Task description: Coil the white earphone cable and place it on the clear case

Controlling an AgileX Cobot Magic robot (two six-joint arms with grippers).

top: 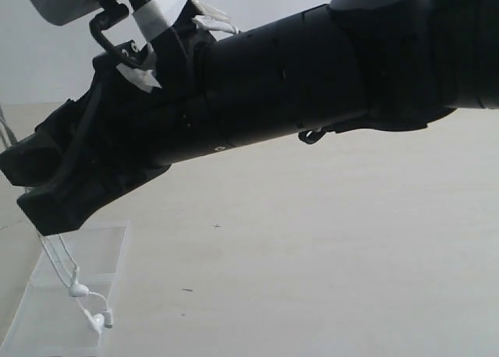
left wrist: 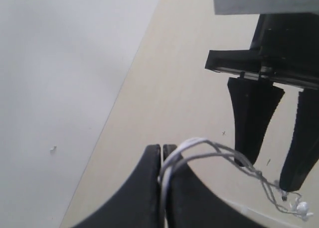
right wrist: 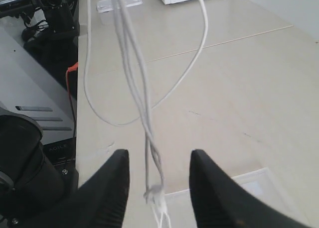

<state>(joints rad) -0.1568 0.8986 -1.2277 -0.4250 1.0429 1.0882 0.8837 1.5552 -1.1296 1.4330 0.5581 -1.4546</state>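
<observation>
Left wrist view shows it best from where I stand: the left gripper (left wrist: 162, 151) is pinched tight on a gathered bunch of the white earphone cable (left wrist: 172, 156), several strands squeezed between its black fingers. The right gripper (right wrist: 159, 153) stands with its fingers spread. The hanging strands pass between them, and it has hold of nothing that I can see.

The cable hangs in long loose loops rather than a neat coil. In the exterior view its thin strands drop from the black arm toward the clear case (top: 105, 244) at the near left of the pale table, with the two earbuds (top: 79, 291) dangling in the air well above the case.

To my eye the job now is to lay the bundle down. I would have the left claw hold its pinch and sink straight over the case, so the loops pile on themselves and do not spill off the edge. The right claw could steady the dangling strands and let go last.
</observation>
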